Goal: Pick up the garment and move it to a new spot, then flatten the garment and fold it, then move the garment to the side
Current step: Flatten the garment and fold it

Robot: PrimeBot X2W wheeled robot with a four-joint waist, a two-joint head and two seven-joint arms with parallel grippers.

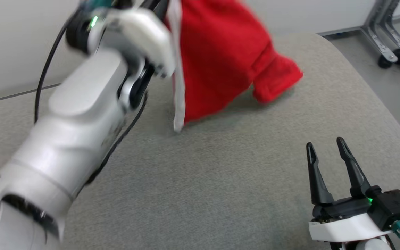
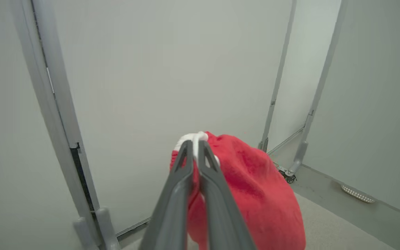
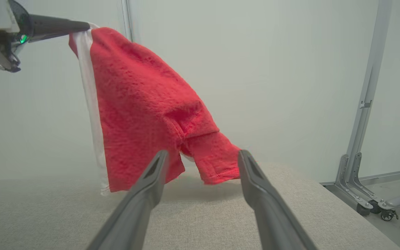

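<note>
Red garment point(image 3: 144, 114) hanging, white edge point(image 3: 88, 97) pinched in left gripper point(image 2: 194, 145); right gripper point(image 1: 325, 143) spread above open grey cushion point(image 1: 221, 180).

Glossy white forearm point(image 1: 78, 100), black cable point(image 1: 44, 69), green indicator light point(image 1: 94, 21), long dark tapered jaws.

No text, label, brand, number or sign can be read in any of the views.
</note>
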